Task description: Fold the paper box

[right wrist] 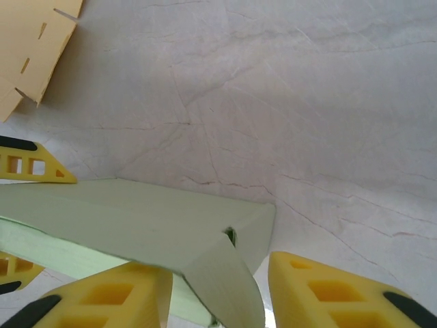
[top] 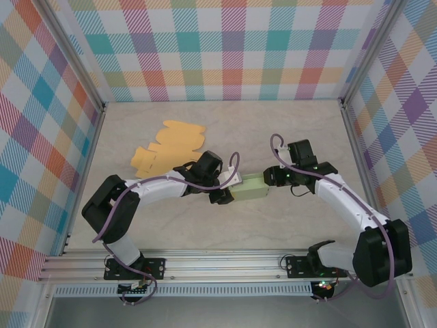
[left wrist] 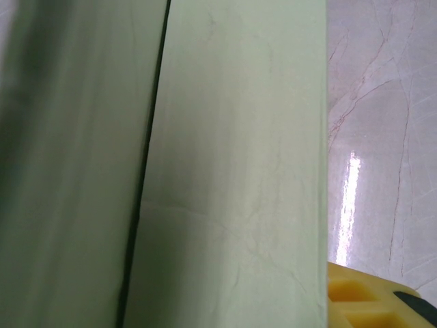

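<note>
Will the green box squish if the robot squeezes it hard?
Probably yes: the green box looks like thin folded paper, so it should dent easily. Its end flap sticks out unfolded, so it likely bends at a touch. Being only paper, it is probably very light too.

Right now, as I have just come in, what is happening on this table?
Two robot arms are working on a pale green paper box at the middle of the table. The left gripper clamps its left end, one finger on each side. The right gripper is at the other end, its fingers apart around a loose flap. Flat orange paper sheets lie untouched farther back on the left.
</note>
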Available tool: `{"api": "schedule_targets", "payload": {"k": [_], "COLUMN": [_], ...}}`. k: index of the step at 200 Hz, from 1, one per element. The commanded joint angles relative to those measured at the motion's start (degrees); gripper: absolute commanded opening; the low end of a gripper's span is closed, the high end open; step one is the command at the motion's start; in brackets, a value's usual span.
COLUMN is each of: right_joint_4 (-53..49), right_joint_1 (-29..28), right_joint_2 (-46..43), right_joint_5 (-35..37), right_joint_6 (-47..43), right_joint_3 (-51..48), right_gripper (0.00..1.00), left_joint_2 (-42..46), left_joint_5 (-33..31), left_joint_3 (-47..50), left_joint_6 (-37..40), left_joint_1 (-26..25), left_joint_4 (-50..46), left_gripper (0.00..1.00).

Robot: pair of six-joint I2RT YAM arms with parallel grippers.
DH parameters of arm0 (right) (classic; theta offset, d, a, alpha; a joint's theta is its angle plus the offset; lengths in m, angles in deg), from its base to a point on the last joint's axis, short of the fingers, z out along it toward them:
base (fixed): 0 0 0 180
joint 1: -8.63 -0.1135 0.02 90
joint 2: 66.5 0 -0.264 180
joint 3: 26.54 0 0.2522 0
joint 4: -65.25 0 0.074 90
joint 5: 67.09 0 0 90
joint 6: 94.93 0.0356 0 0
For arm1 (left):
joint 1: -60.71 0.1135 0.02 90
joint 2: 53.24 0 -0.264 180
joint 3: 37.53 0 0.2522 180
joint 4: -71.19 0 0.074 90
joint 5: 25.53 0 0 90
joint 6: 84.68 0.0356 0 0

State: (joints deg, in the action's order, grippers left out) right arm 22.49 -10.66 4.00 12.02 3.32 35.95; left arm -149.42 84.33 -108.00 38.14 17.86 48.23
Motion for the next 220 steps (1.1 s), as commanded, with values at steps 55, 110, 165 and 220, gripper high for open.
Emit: {"api": "schedule_targets", "payload": {"k": [55, 110, 165, 220], "right_joint_4": [-0.75, -1.43, -2.7, -4.94], "right_joint_1": [-1.69, -2.9, -4.5, -7.55], "right_joint_2": [-1.05, -1.0, -0.29, 0.57], "right_joint_5": [-0.74, 2.08, 3.95, 5.87], "right_joint_6": [-0.19, 0.62, 0.38, 3.56], "right_joint_3": [2.64, 2.07, 3.07, 5.59], "right_gripper": [0.28, 0.08, 0.09, 0.1], "left_joint_2": [-1.38, -0.66, 1.56, -2.01], "left_joint_5": [-0.65, -3.86, -8.97, -10.71], "left_joint_3": [-1.97, -2.21, 0.11, -0.07], "left_joint_6": [1.24, -1.45, -6.1, -11.78], "left_joint_1": [0.34, 0.31, 0.37, 0.31], "left_joint_4": [-3.33, -2.48, 2.6, 7.6], "left_gripper": [0.48, 0.61, 0.67, 0.5]}}
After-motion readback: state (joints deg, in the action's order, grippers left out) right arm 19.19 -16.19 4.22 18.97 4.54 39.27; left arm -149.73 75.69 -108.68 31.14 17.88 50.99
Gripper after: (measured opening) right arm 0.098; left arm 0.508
